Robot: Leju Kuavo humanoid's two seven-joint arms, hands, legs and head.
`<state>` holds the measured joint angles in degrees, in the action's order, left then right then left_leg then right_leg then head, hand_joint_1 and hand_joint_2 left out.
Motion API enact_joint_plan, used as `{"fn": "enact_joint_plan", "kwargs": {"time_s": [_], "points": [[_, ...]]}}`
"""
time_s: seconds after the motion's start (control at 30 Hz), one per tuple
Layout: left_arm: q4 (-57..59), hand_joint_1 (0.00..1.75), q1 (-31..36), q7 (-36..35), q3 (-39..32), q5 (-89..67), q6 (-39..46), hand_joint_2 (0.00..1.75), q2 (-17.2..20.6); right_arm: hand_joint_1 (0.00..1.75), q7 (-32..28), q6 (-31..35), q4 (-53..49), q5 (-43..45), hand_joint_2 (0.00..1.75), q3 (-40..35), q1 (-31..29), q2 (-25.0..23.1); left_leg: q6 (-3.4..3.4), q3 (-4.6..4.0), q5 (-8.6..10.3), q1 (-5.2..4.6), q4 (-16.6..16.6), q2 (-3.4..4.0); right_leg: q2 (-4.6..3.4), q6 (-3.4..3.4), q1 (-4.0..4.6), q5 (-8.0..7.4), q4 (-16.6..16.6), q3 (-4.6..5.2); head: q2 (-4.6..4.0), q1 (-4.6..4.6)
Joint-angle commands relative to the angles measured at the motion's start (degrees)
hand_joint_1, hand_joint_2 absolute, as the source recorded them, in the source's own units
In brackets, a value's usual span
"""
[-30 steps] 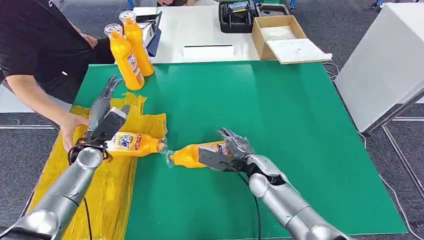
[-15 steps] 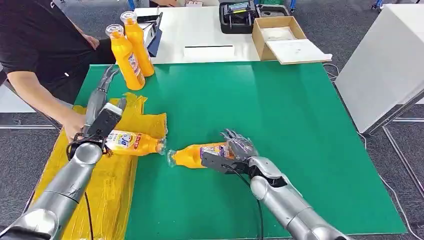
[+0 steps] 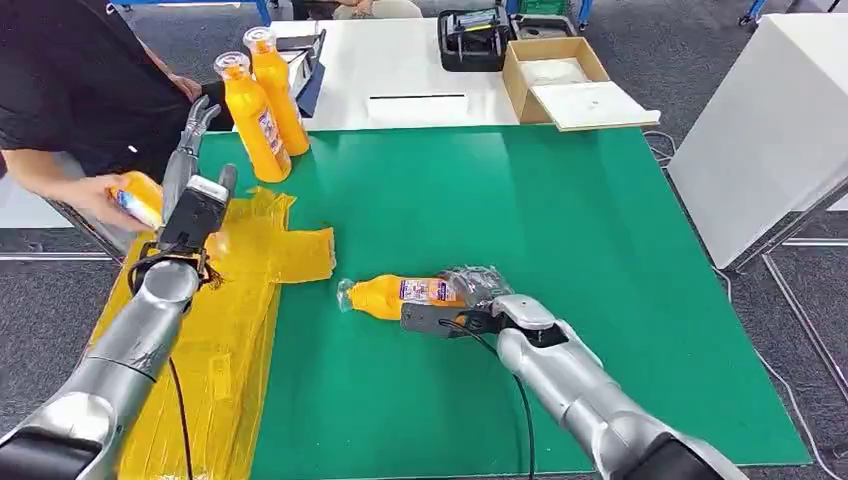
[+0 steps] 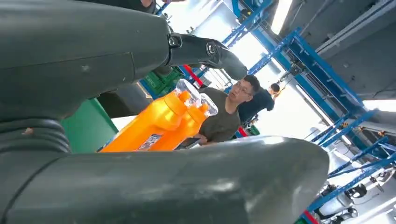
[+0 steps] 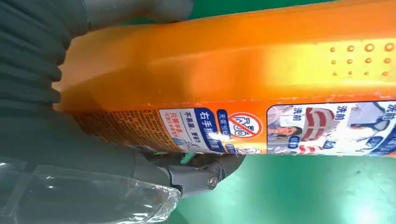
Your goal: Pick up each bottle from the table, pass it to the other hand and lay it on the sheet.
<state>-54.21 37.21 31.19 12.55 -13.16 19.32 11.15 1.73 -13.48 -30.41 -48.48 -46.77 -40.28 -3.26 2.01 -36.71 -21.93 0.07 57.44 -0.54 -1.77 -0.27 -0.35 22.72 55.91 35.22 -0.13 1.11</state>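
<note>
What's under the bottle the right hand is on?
The bottle lies on its side on the bare green mat, not on the yellow sheet. The right hand wraps its base end, so the mat beneath that end is hidden.

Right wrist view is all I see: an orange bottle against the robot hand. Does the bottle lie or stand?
Observer: The bottle lies on its side on the green table, cap toward the yellow sheet; the right robot hand grips its base end.
Operator: Where is the left robot hand?
Observer: The left robot hand is raised near the sheet's far end, fingers apart, holding nothing.
Operator: Are more bottles waiting?
Observer: Two bottles stand upright at the table's far left corner.
</note>
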Motion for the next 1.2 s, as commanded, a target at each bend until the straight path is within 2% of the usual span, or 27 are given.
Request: {"fn": "enact_joint_plan", "kwargs": {"time_s": [0.03, 0.5, 0.67, 0.77, 0.83, 0.93, 0.97, 1.1, 1.17, 1.2], "points": [[5.73, 0.0, 3.32, 0.07, 1.43, 1.16, 0.88, 0.0, 0.98, 1.75, -1.51, -3.9, 9.91, -0.77, 1.75, -5.48, -2.87, -2.7, -0.15, 0.14, -0.03, 0.04, -0.02, -0.08, 0.25, -0.02, 0.05, 0.04, -0.04, -0.19, 0.0, 0.02], [5.64, 0.0, 2.36, 0.41, 1.31, 2.41, 1.23, 0.0, 1.02, 1.75, -1.61, -5.25, 11.22, -0.32, 1.75, -6.56, -3.97, -3.66, -0.18, 0.24, -0.02, 0.06, -0.06, 0.02, 0.19, -0.02, 0.07, 0.0, -0.08, -0.26, 0.0, 0.0], [5.46, 0.0, 1.33, -2.34, 0.94, 6.81, -5.42, 0.0, 0.29, 1.75, -1.3, -2.24, 10.13, 4.53, 1.75, -2.41, -5.16, -2.71, -0.11, 0.24, -0.01, 0.05, -0.07, 0.04, 0.12, -0.02, 0.06, 0.0, -0.08, -0.25, 0.0, 0.0], [3.71, 0.0, -1.99, -5.38, -1.45, 16.49, -17.03, 0.0, 0.69, 1.75, -4.17, 3.28, 5.07, 11.53, 1.75, 4.74, -6.67, -0.07, -0.17, 0.24, 0.0, 0.0, -0.04, 0.03, 0.23, 0.0, 0.02, 0.01, -0.04, -0.26, 0.0, 0.0], [2.65, 0.0, -3.55, -5.24, -1.39, 16.78, -17.31, 0.0, 1.19, 1.75, -3.98, 1.08, 3.06, 12.44, 1.75, 5.18, -7.98, 1.18, -0.08, 0.12, 0.0, -0.07, -0.03, 0.2, -0.04, 0.01, -0.06, -0.03, 0.02, -0.06, 0.0, 0.02], [1.63, 0.0, -4.48, -5.38, -2.3, 19.29, -19.38, 0.0, 1.17, 1.75, -4.48, 2.21, 1.48, 13.95, 1.75, 6.6, -7.61, 1.44, -0.12, 0.03, -0.06, -0.03, 0.06, 0.17, 0.01, -0.01, -0.03, 0.0, 0.09, -0.04, 0.0, 0.04], [0.16, 0.0, -6.12, -5.9, -2.7, 21.18, -21.07, 1.75, 1.57, 1.75, -6.22, 3.65, -0.26, 15.93, 1.75, 8.04, -8.38, 1.98, -0.08, -0.03, -0.01, -0.01, 0.03, 0.13, -0.02, -0.01, -0.01, -0.04, 0.04, 0.0, 0.0, 0.0], [-5.12, 0.0, -10.61, -5.88, -3.72, 24.65, -22.33, 1.75, 3.01, 1.75, -5.63, 0.38, -6.28, 19.6, 1.75, 9.57, -12.63, 3.22, -0.12, -0.1, -0.13, -0.11, 0.16, 0.29, -0.14, 0.0, -0.11, 0.03, 0.22, 0.13, 0.0, 0.04], [-7.1, 0.0, -11.63, -5.95, -3.88, 25.28, -22.22, 1.75, 3.41, 1.75, -5.15, 0.22, -8.38, 20.68, 1.75, 9.93, -12.8, 3.41, -0.11, -0.23, -0.11, -0.08, 0.16, 0.29, -0.17, -0.02, -0.09, 0.01, 0.21, 0.26, 0.0, 0.02], [-8.89, 0.0, -12.82, -6.31, -4.29, 26.29, -22.08, 0.0, 3.57, 1.75, -5.22, 0.61, -9.98, 21.8, 1.75, 10.16, -12.55, 3.68, -0.15, -0.22, -0.16, -0.05, 0.21, 0.26, -0.1, -0.02, -0.06, 0.06, 0.24, 0.21, 0.0, 0.0]]}}
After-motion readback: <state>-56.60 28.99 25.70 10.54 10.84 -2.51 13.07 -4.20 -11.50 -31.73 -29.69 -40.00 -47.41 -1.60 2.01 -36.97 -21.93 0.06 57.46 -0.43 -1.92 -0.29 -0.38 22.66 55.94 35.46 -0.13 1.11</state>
